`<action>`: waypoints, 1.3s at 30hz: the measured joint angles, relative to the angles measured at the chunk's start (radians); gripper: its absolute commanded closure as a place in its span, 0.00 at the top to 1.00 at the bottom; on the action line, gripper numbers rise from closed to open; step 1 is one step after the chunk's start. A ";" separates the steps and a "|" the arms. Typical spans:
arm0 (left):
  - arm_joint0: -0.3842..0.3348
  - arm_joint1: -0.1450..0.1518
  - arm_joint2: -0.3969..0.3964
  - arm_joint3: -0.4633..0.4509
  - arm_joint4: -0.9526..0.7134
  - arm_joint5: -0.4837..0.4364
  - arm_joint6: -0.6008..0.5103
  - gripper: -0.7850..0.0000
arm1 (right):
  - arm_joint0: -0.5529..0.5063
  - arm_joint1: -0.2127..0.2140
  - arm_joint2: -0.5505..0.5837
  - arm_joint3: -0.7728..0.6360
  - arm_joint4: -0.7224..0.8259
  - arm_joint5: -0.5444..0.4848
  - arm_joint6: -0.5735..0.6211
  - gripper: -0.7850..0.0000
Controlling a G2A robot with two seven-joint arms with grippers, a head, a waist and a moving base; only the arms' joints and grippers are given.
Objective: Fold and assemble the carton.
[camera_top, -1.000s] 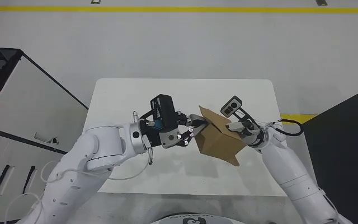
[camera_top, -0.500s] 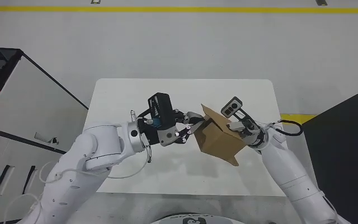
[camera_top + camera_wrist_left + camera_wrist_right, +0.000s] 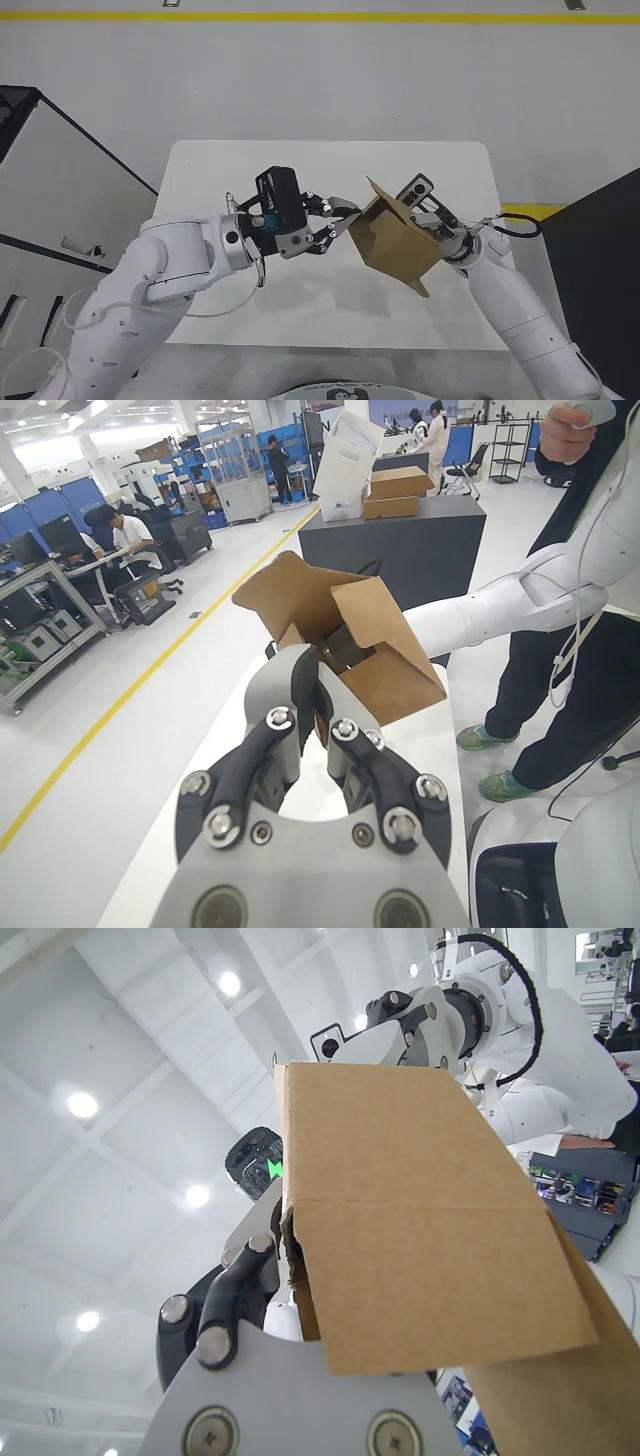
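Note:
A brown carton [image 3: 395, 245] hangs tilted above the right half of the white table [image 3: 250, 180], held between both arms. My left gripper [image 3: 345, 214] is shut on a flap edge at the carton's open left end; in the left wrist view the fingers [image 3: 305, 680] pinch cardboard, and loose flaps of the carton [image 3: 380, 680] stand open beyond them. My right gripper [image 3: 437, 232] grips the opposite side of the box. In the right wrist view the carton [image 3: 400, 1228] covers most of that gripper, and one finger [image 3: 250, 1253] presses against its wall.
A dark cabinet [image 3: 600, 250] stands off the table's right edge, with cardboard boxes [image 3: 395, 492] and a white bag on top. A person's legs [image 3: 550, 700] are close to the table's right side. The left half of the table is bare.
The left gripper has drawn slightly left and away from me with the flap. The carton has risen a little and tipped, its upper corner now higher.

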 measured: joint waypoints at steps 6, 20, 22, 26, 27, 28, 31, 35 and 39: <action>0.000 0.003 -0.062 -0.035 0.293 -0.066 0.230 0.00 | -0.023 -0.002 0.007 -0.017 0.026 0.025 -0.043 0.00; 0.001 0.004 -0.060 -0.052 0.553 -0.071 0.396 0.00 | -0.031 -0.005 0.012 -0.020 0.042 0.046 -0.056 0.00; -0.017 0.004 -0.049 -0.052 0.636 -0.066 0.428 0.00 | -0.031 -0.005 0.012 -0.020 0.042 0.046 -0.056 0.00; -0.050 0.004 -0.009 -0.039 0.767 -0.084 0.498 0.00 | -0.031 -0.005 0.012 -0.020 0.042 0.046 -0.056 0.00; -0.058 0.004 0.007 -0.033 0.798 -0.088 0.522 0.00 | -0.031 -0.005 0.012 -0.020 0.042 0.046 -0.056 0.00; -0.065 0.004 0.017 -0.029 0.820 -0.090 0.537 0.00 | -0.031 -0.005 0.012 -0.020 0.042 0.046 -0.056 0.00; -0.078 0.003 0.048 -0.016 0.875 -0.090 0.567 0.00 | -0.031 -0.005 0.012 -0.020 0.042 0.046 -0.056 0.00; -0.081 -0.001 0.063 -0.003 0.886 -0.063 0.557 0.00 | -0.031 -0.005 0.012 -0.020 0.042 0.046 -0.056 0.00; -0.088 -0.003 0.068 -0.003 0.882 -0.054 0.544 0.00 | -0.031 -0.005 0.012 -0.020 0.042 0.046 -0.056 0.00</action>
